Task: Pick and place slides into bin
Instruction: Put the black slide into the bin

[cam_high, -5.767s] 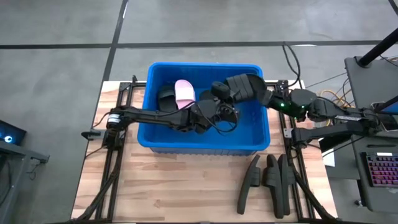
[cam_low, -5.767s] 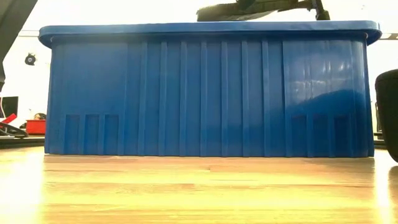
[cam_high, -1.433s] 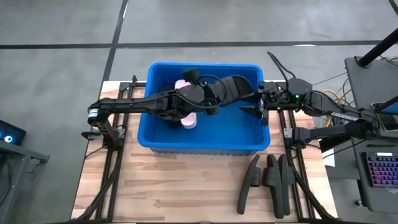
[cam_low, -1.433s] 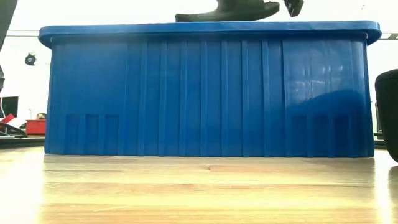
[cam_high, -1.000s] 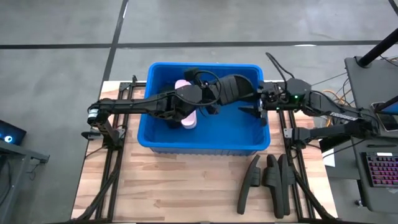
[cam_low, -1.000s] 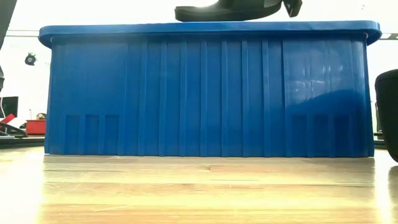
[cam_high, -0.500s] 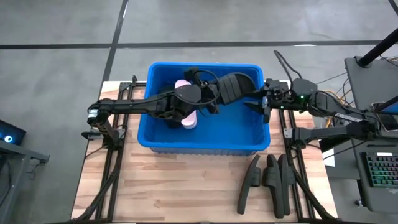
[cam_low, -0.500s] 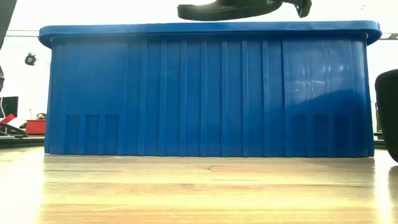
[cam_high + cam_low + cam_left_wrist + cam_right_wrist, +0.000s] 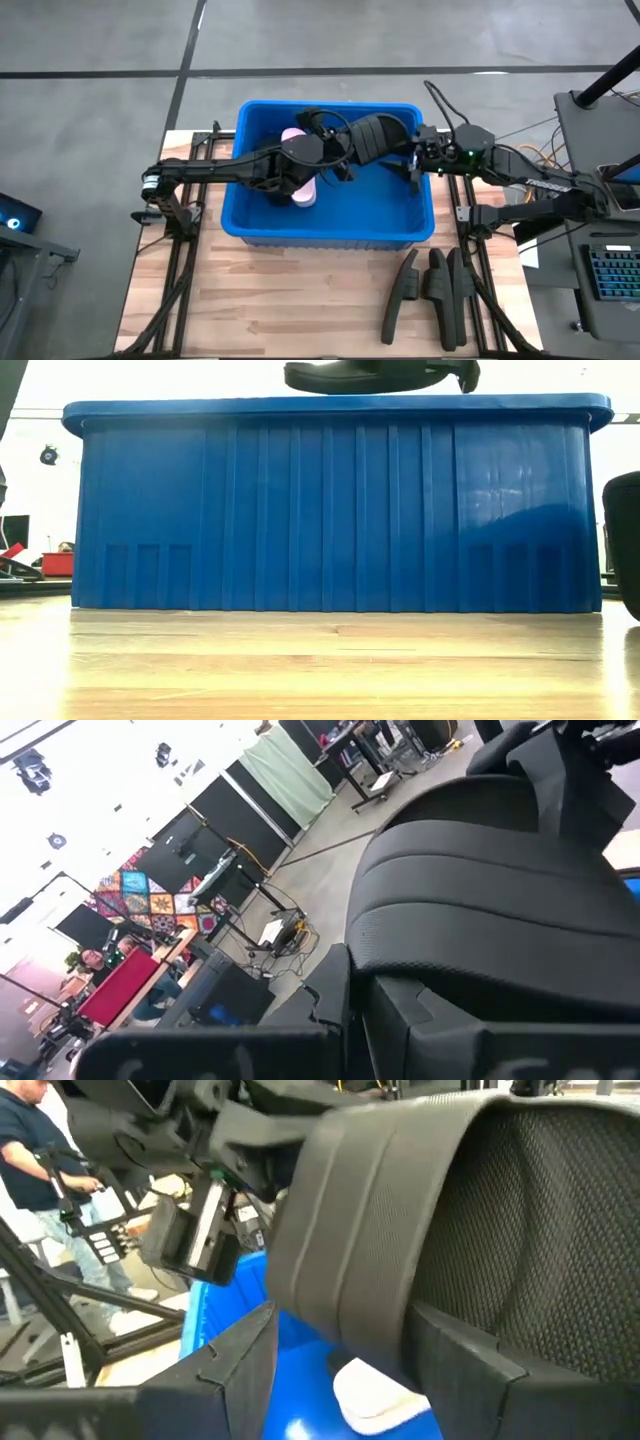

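Observation:
A black slide (image 9: pixel 382 134) hangs over the blue bin (image 9: pixel 400 208), above its rim in the low view (image 9: pixel 365 375). My left gripper (image 9: pixel 345 160) reaches in from the table's left and is shut on it. My right gripper (image 9: pixel 413 167) is open at the slide's right end, with one finger on each side of the slide (image 9: pixel 400 1210). A pale pink slide (image 9: pixel 302 194) lies on the bin's floor, partly hidden under my left arm. Three black slides (image 9: pixel 432 285) lie on the table near the right front. My left gripper pinches the black slide at its end toward the table's left (image 9: pixel 354 150), fingers level and coming from the table's left. The slide juts out past the fingers toward the right, roughly level and clear of the bin. The wrist view shows the ribbed strap (image 9: pixel 500 900) just past the fingers. My right gripper: I cannot tell whether its fingers (image 9: pixel 245 1355) touch the slide between them.
The bin (image 9: pixel 330 500) stands at the middle of the table and fills the low view. Bare wooden tabletop (image 9: pixel 300 300) lies in front of it. A desk with a keyboard (image 9: pixel 610 270) stands beyond the table's right edge. People show in the room behind.
My right gripper drew back a little toward the table's right edge, then came back toward the black slide's right end, opening. The left gripper and the slide have shifted a little above the bin.

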You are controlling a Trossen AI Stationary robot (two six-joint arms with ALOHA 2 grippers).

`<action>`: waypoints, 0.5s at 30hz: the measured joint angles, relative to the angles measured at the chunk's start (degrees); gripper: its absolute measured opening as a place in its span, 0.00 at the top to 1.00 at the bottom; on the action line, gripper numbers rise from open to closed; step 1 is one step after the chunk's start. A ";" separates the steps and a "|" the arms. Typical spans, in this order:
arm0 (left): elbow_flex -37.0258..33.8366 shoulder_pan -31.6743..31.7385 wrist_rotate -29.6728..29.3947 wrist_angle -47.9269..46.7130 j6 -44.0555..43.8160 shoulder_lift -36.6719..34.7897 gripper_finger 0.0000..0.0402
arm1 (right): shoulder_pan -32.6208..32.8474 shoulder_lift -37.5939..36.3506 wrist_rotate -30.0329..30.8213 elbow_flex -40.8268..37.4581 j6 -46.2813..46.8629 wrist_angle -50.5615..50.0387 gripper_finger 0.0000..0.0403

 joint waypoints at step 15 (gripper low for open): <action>0.09 0.31 2.95 -0.48 1.05 -0.92 0.88 | -0.39 0.40 1.88 -0.02 6.69 2.66 0.97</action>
